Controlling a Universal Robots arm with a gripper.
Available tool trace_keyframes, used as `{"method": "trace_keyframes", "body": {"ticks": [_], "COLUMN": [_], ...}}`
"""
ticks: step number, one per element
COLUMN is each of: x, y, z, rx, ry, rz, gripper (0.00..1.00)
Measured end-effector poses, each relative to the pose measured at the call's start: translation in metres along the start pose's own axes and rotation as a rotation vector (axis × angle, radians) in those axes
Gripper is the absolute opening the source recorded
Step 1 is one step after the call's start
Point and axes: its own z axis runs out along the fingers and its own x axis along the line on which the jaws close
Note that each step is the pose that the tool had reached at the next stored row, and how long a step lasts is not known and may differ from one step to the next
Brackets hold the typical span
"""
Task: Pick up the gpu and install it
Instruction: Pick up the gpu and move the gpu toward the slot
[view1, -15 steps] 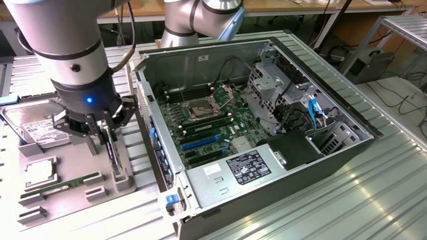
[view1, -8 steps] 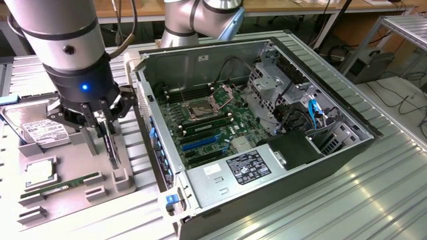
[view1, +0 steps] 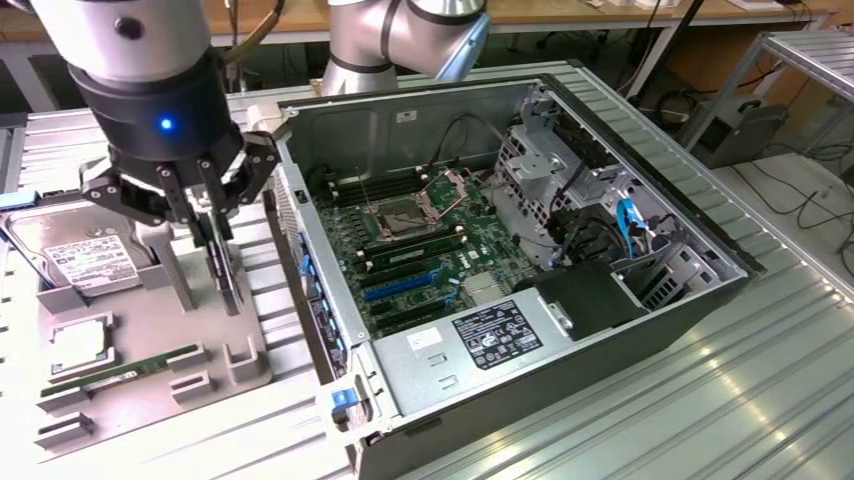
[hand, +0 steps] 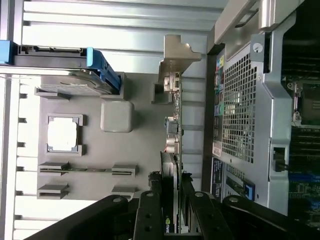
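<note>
Grey holder tray (view1: 140, 325) at the frame's left lies below the upright gpu (view1: 227, 280); my gripper (view1: 211, 235) straddles it, clamped on; a skewed insertion could jam it

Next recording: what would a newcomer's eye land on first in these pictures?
The open computer case dominates the middle of the exterior view, with its green motherboard exposed. At the exterior view's left, the gripper hangs low at the gpu, which hangs edge-on in its grip above a gray parts tray. A hard drive sits further toward that left.
</note>
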Motion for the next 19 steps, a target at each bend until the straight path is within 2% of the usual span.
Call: {"method": "trace_keyframes", "body": {"ticks": [5, 12, 14, 19], "x": [-0.013, -0.032, -0.042, -0.064], "y": [-0.006, -0.016, -0.0208, -0.0263], "z": [-0.026, -0.0583, -0.0742, -0.0992], "rx": [-0.0056, -0.0073, -0.0078, -0.0102], "ry": [0.0002, 0.0034, 0.006, 0.011], "rz": [0.0, 0.001, 0.001, 0.001], "gripper": [0.26, 0.26, 0.26, 0.26]}}
